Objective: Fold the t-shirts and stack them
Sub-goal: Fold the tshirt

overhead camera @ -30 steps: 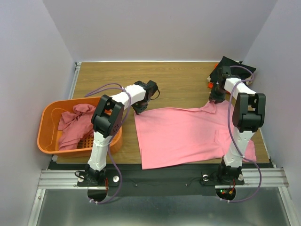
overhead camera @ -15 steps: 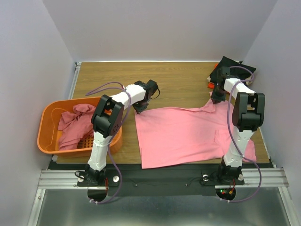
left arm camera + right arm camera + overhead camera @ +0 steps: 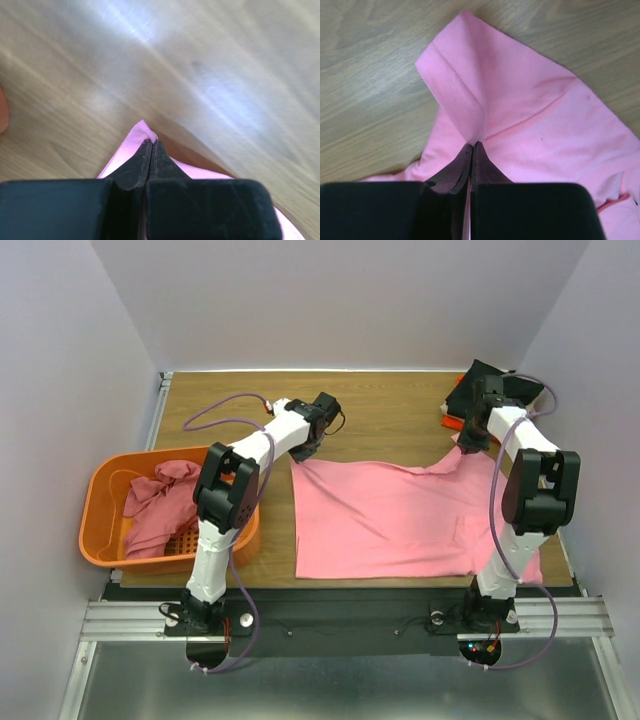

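Observed: the light pink shirt (image 3: pixel 390 520) lies spread flat on the table (image 3: pixel 380 405), centre to right, towards the near edge. The left fingers (image 3: pixel 131 172) are pressed together, clamped on its far left corner. The right fingers (image 3: pixel 451 172) are pressed together, clamped on a hemmed fold at its far right. The darker rose shirt (image 3: pixel 155 502) lies bunched in the orange basket (image 3: pixel 98 502), left. The folded black shirt (image 3: pixel 490 368) sits at the far right corner

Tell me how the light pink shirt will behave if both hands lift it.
Probably floppy: the light pink shirt bunches into a soft peak where the right hand pinches it. It would likely sag between that and the left hand, as it lies limp on the table. Probably light too: small corner pinches hold it.
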Controlling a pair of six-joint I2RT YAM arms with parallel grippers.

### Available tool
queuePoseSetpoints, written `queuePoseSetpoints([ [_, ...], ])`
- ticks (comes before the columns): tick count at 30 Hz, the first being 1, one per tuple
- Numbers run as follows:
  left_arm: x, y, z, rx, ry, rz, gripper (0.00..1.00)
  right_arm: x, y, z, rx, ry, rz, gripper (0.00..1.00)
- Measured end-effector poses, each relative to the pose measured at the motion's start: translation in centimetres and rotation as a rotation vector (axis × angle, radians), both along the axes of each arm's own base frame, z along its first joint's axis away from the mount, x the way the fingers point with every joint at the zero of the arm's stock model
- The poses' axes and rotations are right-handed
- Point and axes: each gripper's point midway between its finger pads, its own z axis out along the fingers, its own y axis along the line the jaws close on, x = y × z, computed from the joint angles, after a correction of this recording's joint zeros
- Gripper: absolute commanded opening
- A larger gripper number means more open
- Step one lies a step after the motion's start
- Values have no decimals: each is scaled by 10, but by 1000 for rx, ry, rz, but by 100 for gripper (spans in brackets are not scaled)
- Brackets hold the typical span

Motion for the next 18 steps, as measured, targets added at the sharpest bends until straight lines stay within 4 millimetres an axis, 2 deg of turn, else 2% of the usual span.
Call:
queuePoseSetpoints([
  [4, 10, -1, 15, 6, -48, -30, 0, -6, 0, 19, 11, -42, -23, 0],
  [8, 9, 2, 24, 13, -78, -68, 0, -24, 6, 24, 48, -46, -54, 0],
  [13, -6, 13, 18, 34, -67, -116, 0, -41, 11, 29, 110, -49, -100, 0],
  [18, -9, 13, 9, 62, -58, -173, 0, -52, 9, 48, 127, -71, -133, 0],
])
